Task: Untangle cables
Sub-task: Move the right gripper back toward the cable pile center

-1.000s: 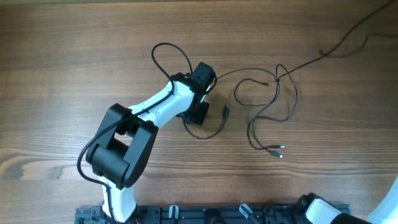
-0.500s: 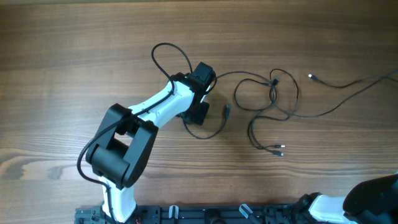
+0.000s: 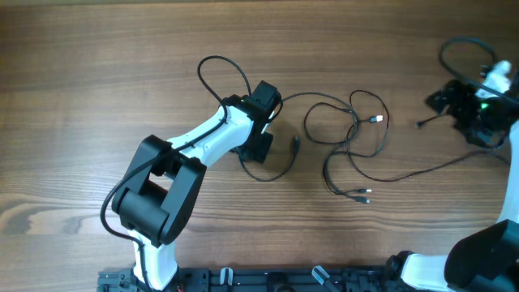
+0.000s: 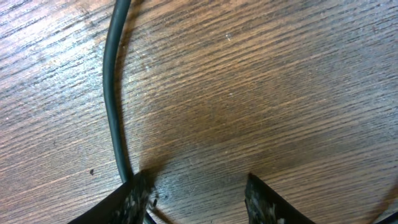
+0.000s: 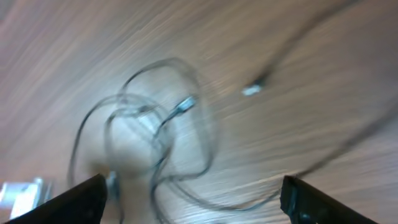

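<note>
Several thin black cables (image 3: 350, 139) lie in loose crossing loops at mid-table, with a plug end (image 3: 377, 119) on top and a twin plug (image 3: 362, 195) at the front. One strand (image 3: 430, 166) trails right. My left gripper (image 3: 259, 146) rests low on the table, left of the loops. Its jaws (image 4: 196, 180) stand apart over bare wood, and a cable (image 4: 113, 93) runs along the left fingertip (image 4: 138, 186). My right gripper (image 3: 444, 100) hangs at the far right, open and holding nothing (image 5: 193, 183). The blurred cables (image 5: 155, 124) lie ahead of it.
The left arm's own thicker black cable (image 3: 219, 69) arches behind its wrist. The arm bases and a black rail (image 3: 276, 280) line the front edge. A loose plug end (image 3: 422, 123) lies just left of the right gripper.
My right gripper has opened and swung into view at the far right. The strand that was pulled taut to the upper right has dropped and lies slack. The left arm has not moved.
</note>
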Robot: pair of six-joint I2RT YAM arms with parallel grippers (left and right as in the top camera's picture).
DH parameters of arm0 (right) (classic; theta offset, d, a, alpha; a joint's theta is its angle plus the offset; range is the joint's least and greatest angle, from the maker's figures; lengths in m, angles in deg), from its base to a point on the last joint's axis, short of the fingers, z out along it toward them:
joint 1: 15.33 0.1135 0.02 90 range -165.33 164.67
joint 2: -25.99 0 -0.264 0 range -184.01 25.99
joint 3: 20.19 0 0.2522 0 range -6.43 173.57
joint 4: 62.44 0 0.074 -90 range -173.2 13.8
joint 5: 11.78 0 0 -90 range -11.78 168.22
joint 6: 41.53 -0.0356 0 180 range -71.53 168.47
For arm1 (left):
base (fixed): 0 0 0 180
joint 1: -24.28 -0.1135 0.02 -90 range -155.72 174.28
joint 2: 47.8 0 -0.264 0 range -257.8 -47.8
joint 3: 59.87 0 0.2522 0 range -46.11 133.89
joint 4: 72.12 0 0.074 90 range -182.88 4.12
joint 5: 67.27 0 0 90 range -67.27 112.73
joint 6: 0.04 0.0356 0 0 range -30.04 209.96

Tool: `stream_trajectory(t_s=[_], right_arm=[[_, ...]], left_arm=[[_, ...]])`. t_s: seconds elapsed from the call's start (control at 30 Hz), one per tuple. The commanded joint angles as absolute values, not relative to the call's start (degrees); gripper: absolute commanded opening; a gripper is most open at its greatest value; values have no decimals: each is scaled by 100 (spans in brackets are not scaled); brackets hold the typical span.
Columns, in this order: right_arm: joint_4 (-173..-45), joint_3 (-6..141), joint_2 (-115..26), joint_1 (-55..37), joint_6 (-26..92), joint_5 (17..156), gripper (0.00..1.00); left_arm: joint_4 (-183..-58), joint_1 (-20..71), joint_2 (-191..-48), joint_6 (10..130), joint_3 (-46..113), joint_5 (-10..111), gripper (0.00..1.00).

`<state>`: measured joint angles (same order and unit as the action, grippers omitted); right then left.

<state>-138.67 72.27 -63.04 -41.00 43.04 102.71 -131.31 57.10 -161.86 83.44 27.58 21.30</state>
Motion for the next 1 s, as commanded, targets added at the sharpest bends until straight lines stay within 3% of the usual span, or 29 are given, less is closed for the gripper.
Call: stream_trajectory(t_s=[0.0,0.1,0.23,0.33,0.5,0.63,0.8,0.97], right_arm=[[-13966,6999,-6381,-3429,5217,10638,89],[-13679,6424,-6383,-2588,5243,10306,89],[-12877,5513,-6477,-1582,4603,9031,74],[-12202,5006,-6558,-1134,4489,8822,61],[-11752,4470,-6630,-889,4441,8704,54],[-11450,4252,-6846,-889,4227,8570,56],[-11334,4232,-7187,-889,4076,8551,50],[-11334,4223,-7244,-874,3757,8579,5]], left_arm=[[-13026,5664,-16332,8304,2620,2077,52],[-13024,5664,-16332,8307,2620,2077,52],[-13024,5664,-16332,8309,2620,2077,52],[-13021,5664,-16332,8309,2620,2077,52],[-13024,5664,-16332,8309,2620,2077,52],[-13026,5664,-16332,8307,2620,2077,52],[-13026,5664,-16332,8309,2620,2077,52],[-13028,5664,-16332,8309,2620,2077,52]])
